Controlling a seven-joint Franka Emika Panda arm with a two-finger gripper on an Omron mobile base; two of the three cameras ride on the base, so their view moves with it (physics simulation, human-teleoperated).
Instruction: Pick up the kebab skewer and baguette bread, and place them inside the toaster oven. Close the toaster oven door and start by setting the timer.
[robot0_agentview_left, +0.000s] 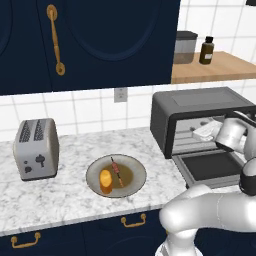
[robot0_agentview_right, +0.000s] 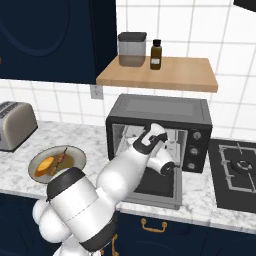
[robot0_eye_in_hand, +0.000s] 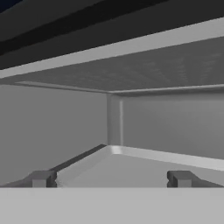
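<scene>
The toaster oven (robot0_agentview_left: 200, 107) stands on the marble counter (robot0_agentview_left: 70, 195) with the toaster oven door (robot0_agentview_left: 212, 167) folded down flat. The end effector (robot0_eye_in_hand: 111, 178) reaches inside the oven cavity, its fingers spread wide and holding nothing. The kebab skewer (robot0_agentview_left: 117, 171) and the baguette bread (robot0_agentview_left: 105, 180) lie side by side on a round plate (robot0_agentview_left: 135, 167), between the oven and a silver toaster (robot0_agentview_left: 36, 148)
</scene>
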